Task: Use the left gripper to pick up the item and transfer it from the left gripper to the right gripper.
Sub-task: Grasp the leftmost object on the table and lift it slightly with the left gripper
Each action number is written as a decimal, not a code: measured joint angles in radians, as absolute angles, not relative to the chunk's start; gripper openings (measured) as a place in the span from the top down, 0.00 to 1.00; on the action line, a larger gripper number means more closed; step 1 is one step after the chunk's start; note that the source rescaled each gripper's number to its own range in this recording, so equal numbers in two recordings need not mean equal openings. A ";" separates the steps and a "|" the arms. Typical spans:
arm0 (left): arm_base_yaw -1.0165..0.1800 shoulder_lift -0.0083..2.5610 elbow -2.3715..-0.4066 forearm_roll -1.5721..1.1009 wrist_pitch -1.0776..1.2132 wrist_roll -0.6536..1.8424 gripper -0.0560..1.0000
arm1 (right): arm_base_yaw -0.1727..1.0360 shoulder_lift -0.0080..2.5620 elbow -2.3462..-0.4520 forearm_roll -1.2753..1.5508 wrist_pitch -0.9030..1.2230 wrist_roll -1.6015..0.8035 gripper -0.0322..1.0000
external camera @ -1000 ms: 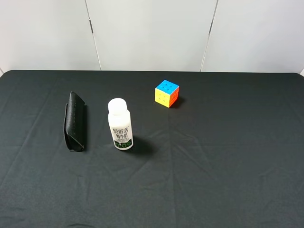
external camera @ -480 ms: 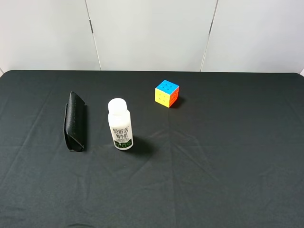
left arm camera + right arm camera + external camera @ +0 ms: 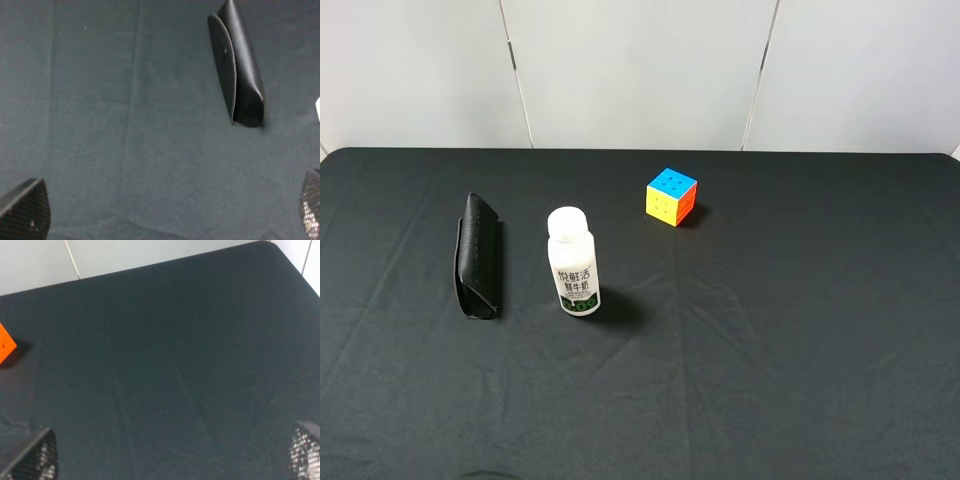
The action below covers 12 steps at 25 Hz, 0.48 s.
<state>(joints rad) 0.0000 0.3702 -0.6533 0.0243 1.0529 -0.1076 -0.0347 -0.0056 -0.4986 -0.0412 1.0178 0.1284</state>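
The item, a long matte black soft case [image 3: 479,257], lies flat on the black cloth at the left, its long side running front to back. It also shows in the left wrist view [image 3: 236,67]. My left gripper [image 3: 167,212] hangs above bare cloth some way short of the case, fingers [image 3: 25,212] spread wide and empty. My right gripper [image 3: 172,452] is over bare cloth on the right side, fingers [image 3: 35,455] wide apart and empty. Neither gripper shows in the exterior high view.
A white bottle with a green label [image 3: 572,261] stands upright just right of the case. A multicoloured cube [image 3: 671,196] sits further back near the middle; its orange corner shows in the right wrist view [image 3: 6,346]. The black cloth [image 3: 800,330] covers the table to the white wall.
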 joint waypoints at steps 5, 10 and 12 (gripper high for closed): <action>0.000 0.620 -0.716 0.024 1.046 -0.131 0.00 | -0.035 -0.006 -0.499 -0.041 1.018 0.128 0.00; 0.000 0.856 -0.766 0.022 1.036 -0.155 0.00 | -0.035 -0.006 -0.499 -0.041 1.018 0.128 0.00; -0.001 0.945 -0.786 0.012 1.017 -0.159 0.00 | -0.035 -0.006 -0.499 -0.041 1.018 0.128 0.00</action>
<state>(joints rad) -0.0005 0.9448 -0.7863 0.0119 1.0171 -0.1595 -0.0347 -0.0056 -0.4986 -0.0412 1.0178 0.1284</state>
